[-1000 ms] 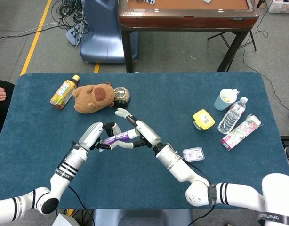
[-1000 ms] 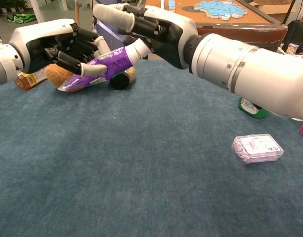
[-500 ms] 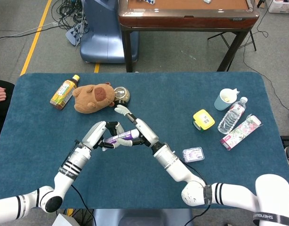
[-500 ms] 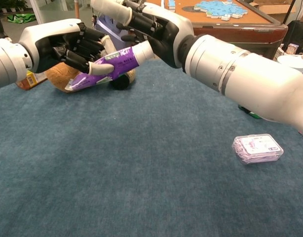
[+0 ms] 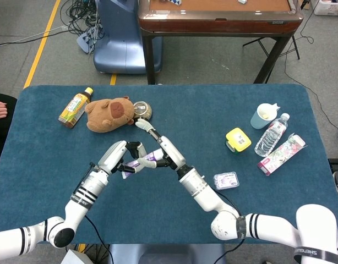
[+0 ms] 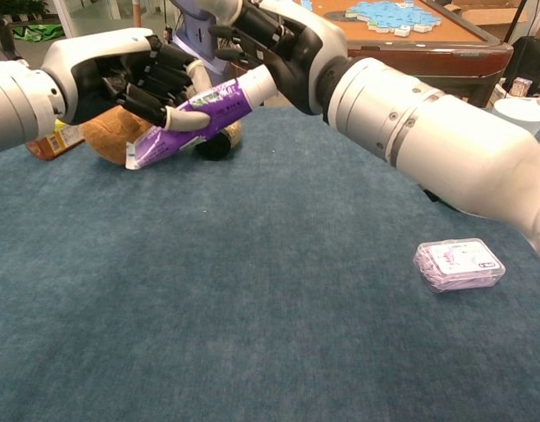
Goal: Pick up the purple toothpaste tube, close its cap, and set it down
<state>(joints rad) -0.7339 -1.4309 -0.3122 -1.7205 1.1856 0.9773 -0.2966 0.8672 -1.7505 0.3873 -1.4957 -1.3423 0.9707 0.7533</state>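
Note:
The purple toothpaste tube (image 6: 193, 118) is held above the blue table (image 5: 213, 104), white cap end raised to the right and flat tail drooping left. My left hand (image 6: 134, 75) grips the tube's middle from the left with curled fingers. Over the cap end (image 6: 258, 84) my right hand (image 6: 274, 40) reaches open from the right, with one finger sticking out upward. In the head view the tube (image 5: 143, 161) shows between the left hand (image 5: 120, 154) and the right hand (image 5: 162, 148), just in front of the plush. The cap itself is plainly visible in the chest view.
A brown plush capybara (image 5: 108, 113), a tea bottle (image 5: 75, 107) and a round tin (image 5: 142, 110) lie behind the hands. A small clear box (image 6: 459, 264) sits to the right. Further right stand a yellow box (image 5: 238, 139), a cup (image 5: 263, 115), a water bottle (image 5: 272, 135) and a pink carton (image 5: 282, 154).
My left hand has carried the tube a little higher and further to the right. The tube tilts more steeply, its tail hanging lower. The right hand has stayed open at the cap end.

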